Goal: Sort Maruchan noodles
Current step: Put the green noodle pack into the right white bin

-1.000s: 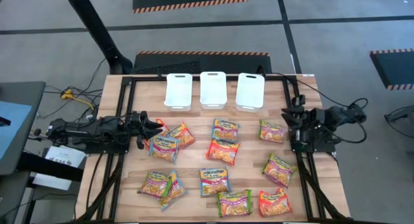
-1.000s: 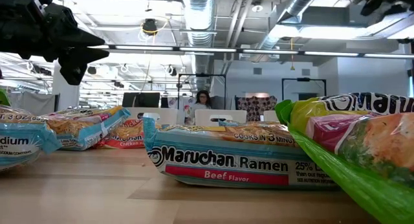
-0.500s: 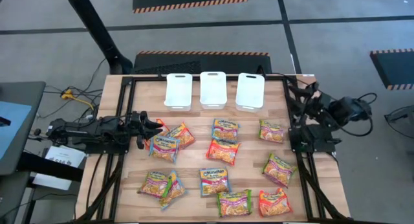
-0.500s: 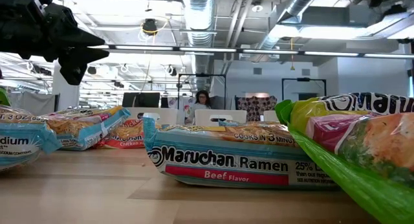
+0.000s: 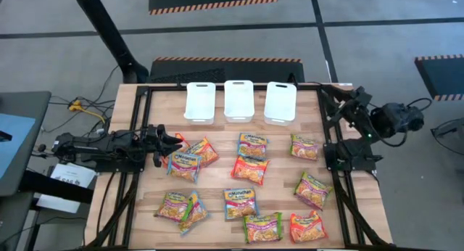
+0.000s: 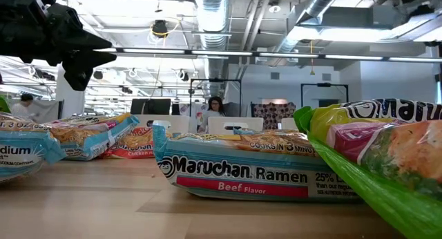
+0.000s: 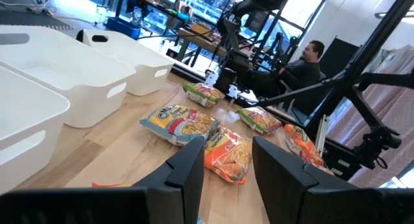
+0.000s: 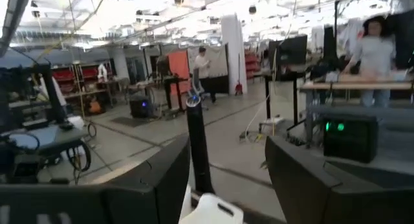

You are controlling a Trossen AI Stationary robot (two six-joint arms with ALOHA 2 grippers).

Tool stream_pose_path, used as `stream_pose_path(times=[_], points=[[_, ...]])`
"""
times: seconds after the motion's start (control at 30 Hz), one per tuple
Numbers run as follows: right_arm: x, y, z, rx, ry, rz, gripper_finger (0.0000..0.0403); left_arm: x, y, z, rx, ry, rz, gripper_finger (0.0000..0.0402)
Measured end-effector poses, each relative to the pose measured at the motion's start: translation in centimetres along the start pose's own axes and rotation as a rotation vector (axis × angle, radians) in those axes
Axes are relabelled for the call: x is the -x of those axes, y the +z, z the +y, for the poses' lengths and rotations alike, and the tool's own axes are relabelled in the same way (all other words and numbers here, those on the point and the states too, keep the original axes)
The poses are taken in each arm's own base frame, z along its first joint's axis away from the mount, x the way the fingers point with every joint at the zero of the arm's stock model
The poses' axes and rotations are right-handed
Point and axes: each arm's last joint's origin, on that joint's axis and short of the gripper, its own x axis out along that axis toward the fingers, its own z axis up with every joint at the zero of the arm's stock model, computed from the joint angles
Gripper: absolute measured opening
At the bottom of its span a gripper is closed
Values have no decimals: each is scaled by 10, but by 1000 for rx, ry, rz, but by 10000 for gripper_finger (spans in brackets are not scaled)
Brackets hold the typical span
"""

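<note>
— Where are the packets from where you sit?

— I see the Maruchan noodles point(image 5: 250, 167) scattered flat over the middle and lower part of the wooden tabletop point(image 5: 217, 135) in the high view, about a dozen of them, none in a bin. Three white bins point(image 5: 240, 101) stand in a row along the upper edge of the tabletop, beside one another.

— And the arms?

— My left gripper point(image 5: 174, 143) sits at the left of the frame, low over the tabletop, its tips right at an orange packet point(image 5: 204, 151) and a blue packet point(image 5: 184, 165). Its fingers point(image 7: 186, 172) are moderately apart with nothing between them. The right gripper point(image 5: 337, 99) is lifted at the upper right corner of the tabletop, near the rightmost bin; its fingers point(image 8: 169, 179) stand wide, nothing held.

— Anything in the way?

— In the low view a blue Beef Flavor packet point(image 6: 238, 170) fills the centre and a green-edged packet point(image 6: 373, 163) blocks the right. A person point(image 7: 304, 59) sits beyond the tabletop's far edge, and another person point(image 8: 375, 46) stands in the room.
</note>
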Motion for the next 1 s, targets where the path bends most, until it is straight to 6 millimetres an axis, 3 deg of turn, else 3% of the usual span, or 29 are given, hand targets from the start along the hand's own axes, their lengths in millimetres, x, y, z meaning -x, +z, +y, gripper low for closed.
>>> stream_pose_path(times=[0.5,1.0], points=[[-12,-30,41,-106,199,180,228,0,0,0,0,0,0,117],[-20,-67,94,-200,624,503,228,0,0,0,15,-1,0,117]])
